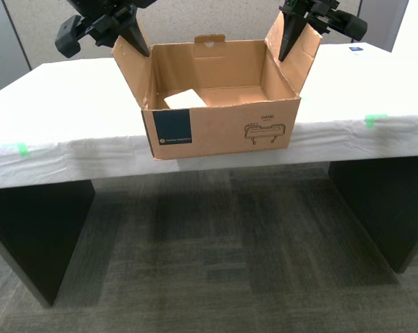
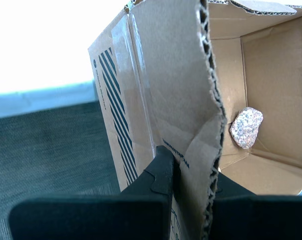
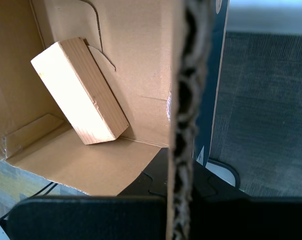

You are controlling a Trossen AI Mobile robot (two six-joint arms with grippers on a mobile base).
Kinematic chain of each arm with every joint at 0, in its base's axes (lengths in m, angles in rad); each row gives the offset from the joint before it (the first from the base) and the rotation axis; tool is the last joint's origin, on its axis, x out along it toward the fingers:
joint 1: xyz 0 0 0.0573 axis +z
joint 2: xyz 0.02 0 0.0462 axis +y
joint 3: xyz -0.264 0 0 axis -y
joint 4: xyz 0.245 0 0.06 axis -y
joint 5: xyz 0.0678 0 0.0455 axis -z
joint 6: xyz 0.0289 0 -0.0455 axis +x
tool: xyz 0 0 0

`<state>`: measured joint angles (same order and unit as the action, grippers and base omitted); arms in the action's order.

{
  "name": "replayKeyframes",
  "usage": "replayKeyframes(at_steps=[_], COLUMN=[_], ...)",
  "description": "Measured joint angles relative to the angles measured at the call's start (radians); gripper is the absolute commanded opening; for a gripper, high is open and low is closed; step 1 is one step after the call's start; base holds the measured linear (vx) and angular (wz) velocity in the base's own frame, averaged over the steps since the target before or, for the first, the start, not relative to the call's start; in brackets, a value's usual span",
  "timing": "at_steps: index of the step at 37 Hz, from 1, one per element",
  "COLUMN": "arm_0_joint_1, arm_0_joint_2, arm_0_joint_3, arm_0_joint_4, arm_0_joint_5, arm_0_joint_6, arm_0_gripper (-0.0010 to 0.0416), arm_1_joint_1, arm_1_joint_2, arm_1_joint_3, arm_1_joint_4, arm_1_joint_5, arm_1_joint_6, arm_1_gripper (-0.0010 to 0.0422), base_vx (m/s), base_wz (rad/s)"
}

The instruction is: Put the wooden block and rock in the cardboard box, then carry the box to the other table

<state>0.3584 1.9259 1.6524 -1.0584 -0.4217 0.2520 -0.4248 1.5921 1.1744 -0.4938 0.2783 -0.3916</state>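
Both pincers clamped on opposite side flaps of the cardboard box (image 1: pixel 219 114): first pincer (image 3: pixel 183 192), second pincer (image 2: pixel 193 187); wooden block (image 3: pixel 80 90) and rock (image 2: pixel 246 127) inside; box hanging at the cloth-draped bench (image 1: pixel 63 104) edge; best kept level, lowered evenly, released together.

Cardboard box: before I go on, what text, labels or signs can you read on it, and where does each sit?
"HAND": small print above the line drawing on the front of the cardboard box.
Dark blue label, front of box: a white line of print with a round logo, too small to read.
Striped blue print on the box's side, second wrist view: no readable words.
Nothing else legible.
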Motion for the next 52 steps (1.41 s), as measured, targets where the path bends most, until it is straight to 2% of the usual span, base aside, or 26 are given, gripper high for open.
replayKeyframes(at_steps=[15, 21, 29, 44, 48, 52], arm_0_joint_1=[0.001, 0.001, 0.001, 0.002, 0.002, 0.002], arm_0_joint_2=[0.0, 0.0, 0.0, 0.0, 0.0, 0.0], arm_0_joint_3=[0.0, 0.0, 0.0, 0.0, 0.0, 0.0], arm_0_joint_4=[0.0, 0.001, 0.001, 0.003, 0.005, 0.0], arm_0_joint_5=[0.0, 0.0, 0.0, 0.0, 0.0, 0.0], arm_0_joint_6=[-0.029, -0.039, -0.044, -0.045, -0.045, -0.045], arm_0_gripper=[-0.0001, -0.0001, -0.0001, -0.0001, -0.0001, -0.0001], arm_1_joint_1=[0.0, 0.0, 0.0, 0.0, 0.0, 0.0], arm_1_joint_2=[0.0, 0.0, 0.0, 0.0, 0.0, 0.0], arm_1_joint_3=[0.0, 0.0, 0.0, 0.0, 0.0, 0.0], arm_1_joint_4=[-0.027, -0.029, -0.032, -0.034, -0.024, -0.023], arm_1_joint_5=[0.0, 0.0, 0.0, 0.0, 0.001, 0.022], arm_1_joint_6=[-0.031, -0.071, -0.096, -0.079, -0.053, -0.037], arm_1_gripper=[-0.0001, -0.0001, -0.0001, -0.0001, -0.0001, -0.0001], base_vx=[0.179, 0.181, 0.171, 0.175, 0.177, 0.176], base_wz=[-0.006, -0.003, 0.068, 0.067, 0.033, 0.03])
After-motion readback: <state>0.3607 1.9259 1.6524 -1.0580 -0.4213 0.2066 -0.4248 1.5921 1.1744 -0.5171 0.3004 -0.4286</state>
